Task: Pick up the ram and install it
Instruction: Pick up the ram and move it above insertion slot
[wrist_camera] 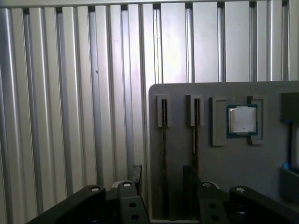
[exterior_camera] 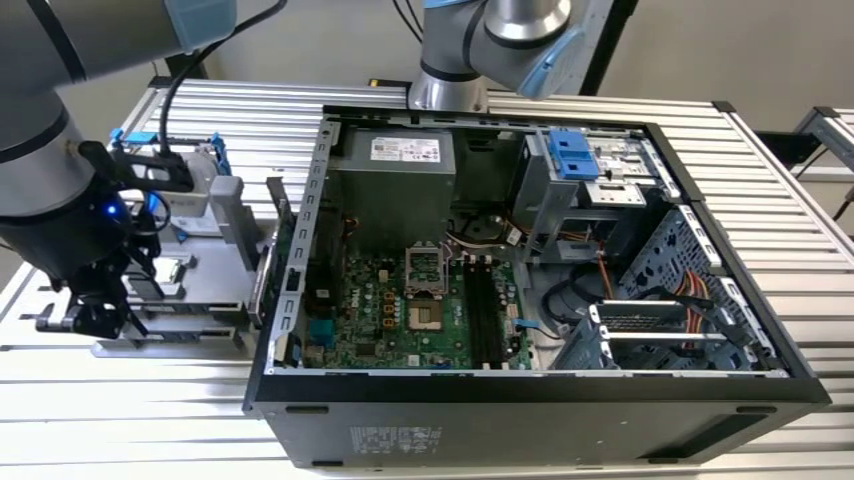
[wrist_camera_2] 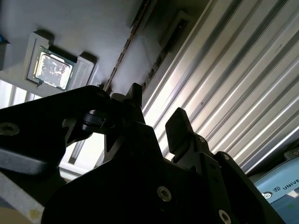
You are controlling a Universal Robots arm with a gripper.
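Two thin dark ram sticks stand edge-on in slots of a grey parts tray point(wrist_camera: 229, 182); one ram point(wrist_camera: 164, 140) lies in line with the gap between my fingers, the other ram point(wrist_camera: 196, 140) is just beside it. My gripper point(wrist_camera: 162, 177) is open, its fingertips point(wrist_camera: 136, 173) straddling the first stick's slot and not touching it. In the second wrist view the gripper point(wrist_camera_2: 157, 114) shows the same gap, with a ram edge point(wrist_camera_2: 123, 51) running away from it. In the exterior view the gripper point(exterior_camera: 94, 315) hangs over the tray point(exterior_camera: 200, 300), at the exterior view's left of the open computer case point(exterior_camera: 534, 260).
A processor chip point(wrist_camera: 242, 120) sits in a tray pocket beside the ram slots. Long black memory slots point(exterior_camera: 483, 320) lie on the green motherboard inside the case. A second arm point(exterior_camera: 487, 40) stands behind the case. The ribbed metal table point(wrist_camera: 70, 93) surrounds the tray.
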